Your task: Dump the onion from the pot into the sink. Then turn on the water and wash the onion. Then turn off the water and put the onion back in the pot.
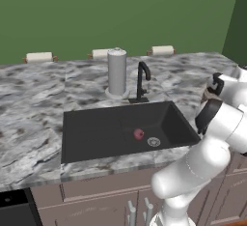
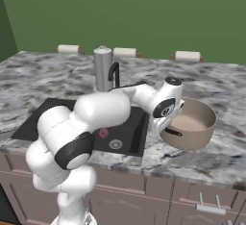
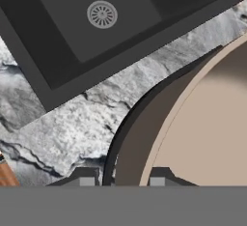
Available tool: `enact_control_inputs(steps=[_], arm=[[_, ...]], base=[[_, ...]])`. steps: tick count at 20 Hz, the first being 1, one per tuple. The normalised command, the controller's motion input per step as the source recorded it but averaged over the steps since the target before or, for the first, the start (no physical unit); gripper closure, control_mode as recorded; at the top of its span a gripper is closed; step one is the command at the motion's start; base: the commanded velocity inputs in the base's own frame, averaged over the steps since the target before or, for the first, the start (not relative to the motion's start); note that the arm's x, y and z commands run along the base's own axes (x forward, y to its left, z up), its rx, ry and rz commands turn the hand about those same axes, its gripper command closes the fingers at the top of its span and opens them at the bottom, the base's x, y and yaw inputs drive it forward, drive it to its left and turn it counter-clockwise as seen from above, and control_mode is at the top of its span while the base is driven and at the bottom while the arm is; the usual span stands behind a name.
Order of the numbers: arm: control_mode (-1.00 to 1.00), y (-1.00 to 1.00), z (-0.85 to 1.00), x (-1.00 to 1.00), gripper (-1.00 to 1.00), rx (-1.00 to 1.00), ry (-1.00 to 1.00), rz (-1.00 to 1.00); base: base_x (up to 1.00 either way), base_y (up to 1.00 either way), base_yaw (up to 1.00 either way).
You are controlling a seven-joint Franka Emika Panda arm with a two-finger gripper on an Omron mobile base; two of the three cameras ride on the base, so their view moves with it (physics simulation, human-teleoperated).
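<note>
one small reddish-pink onion [image 1: 138, 134] lies on the black sink [image 1: 96, 128] floor beside the drain [image 1: 153, 142]. the gripper [image 3: 121, 181] is clamped on the rim of the tan pot [image 2: 192, 123], right of the sink; its fingertips are mostly cut off.

sink: large matte black rectangular basin [image 1: 101, 131] set in grey marbled counter [image 1: 34, 99] | onion: small reddish-pink ball [image 1: 138, 134] on basin floor, round metal drain [image 1: 153, 142] just beside at 4 o'clock | faucet: slim black curved [image 1: 142, 81] at basin's 12 o'clock rim, tall grey cylinder [image 1: 116, 73] at its 9 o'clock
</note>
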Motion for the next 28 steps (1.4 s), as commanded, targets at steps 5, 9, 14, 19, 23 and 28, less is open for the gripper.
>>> enact_control_inputs(steps=[5, 9, 14, 19, 23, 28], arm=[[-1.00, -0.05, -0.38, 0.00, 1.00, 0.00, 0.05, 0.00], [-1.00, 0.00, -0.33, -0.15, 1.00, 0.00, 0.05, 0.00], [-1.00, 0.00, -0.25, -0.29, 1.00, 0.00, 0.02, 0.00], [-1.00, 0.00, -0.18, -0.28, -1.00, 0.00, 0.05, 0.00], [-1.00, 0.00, 0.00, -0.13, -1.00, 0.00, 0.04, 0.00], [-1.00, 0.01, 0.46, -0.10, -1.00, 0.00, 0.00, 0.00]], base=[[0.00, 0.00, 0.00], [0.00, 0.00, 0.00], [0.00, 0.00, 0.00], [0.00, 0.00, 0.00], [0.00, 0.00, 0.00], [0.00, 0.00, 0.00]])
